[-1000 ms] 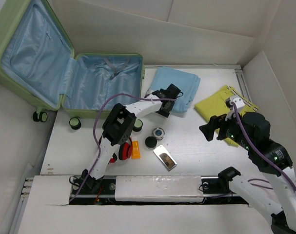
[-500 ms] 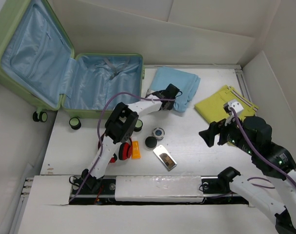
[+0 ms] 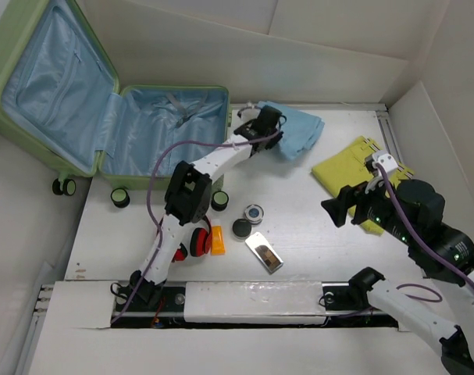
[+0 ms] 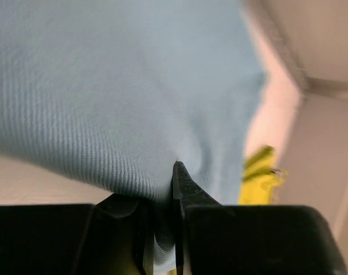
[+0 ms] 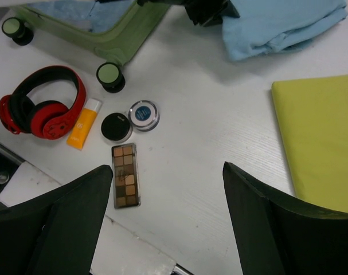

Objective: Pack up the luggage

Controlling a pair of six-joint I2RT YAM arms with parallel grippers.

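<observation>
The luggage (image 3: 104, 117) lies open at the back left, pale green with light blue lining; its lid leans up to the left. My left gripper (image 3: 260, 125) is beside the luggage's right edge, shut on a fold of the light blue cloth (image 3: 299, 131). The left wrist view shows the ribbed blue cloth (image 4: 116, 86) pinched between the jaws of the left gripper (image 4: 162, 183). My right gripper (image 3: 347, 207) hovers open above the table's right half with nothing between its fingers. Its wrist view looks past the right gripper (image 5: 168, 169) at the table and the things on it.
A folded yellow cloth (image 3: 361, 168) lies at the right. Near the front sit red headphones (image 5: 42, 109), an orange tube (image 5: 83, 123), a black compact (image 5: 116, 126), a blue-lidded jar (image 5: 144, 114) and an eyeshadow palette (image 5: 125, 175). White walls enclose the table.
The left gripper shut on the blue cloth and pulled it back and up, bunching it. The right arm shifted only slightly.
</observation>
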